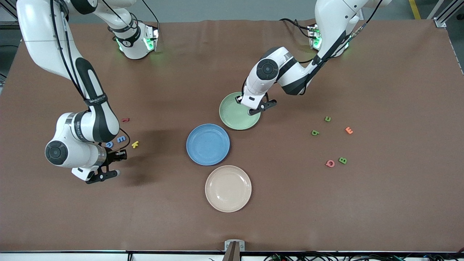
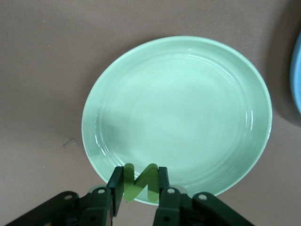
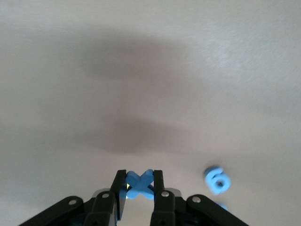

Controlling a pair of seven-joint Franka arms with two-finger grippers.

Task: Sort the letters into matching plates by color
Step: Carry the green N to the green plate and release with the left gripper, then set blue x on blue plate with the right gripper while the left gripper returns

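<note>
At the right arm's end of the bench [image 1: 380, 203], the right gripper [image 3: 139, 184] hangs just over the surface with its jaws clamped on a blue X [image 3: 139, 183]; a blue 6-shaped letter [image 3: 217, 180] lies on the bench close by, another blue letter [image 1: 121, 139] next to it, with a yellow k [image 1: 135, 144] and a dark red letter [image 1: 125, 119] nearby. In the middle, the blue plate [image 1: 208, 144] and the cream plate [image 1: 228, 188] hold nothing. The left gripper [image 2: 137, 184] hovers over the rim of the green plate [image 2: 188, 108], jaws pinching a green N [image 2: 139, 182], apparently about to drop it. Toward the left arm's end, three green letters [image 1: 315, 132] lie among an orange E [image 1: 348, 130] and a pink letter [image 1: 330, 163]. No letter is plated yet, so sorting has barely begun.
</note>
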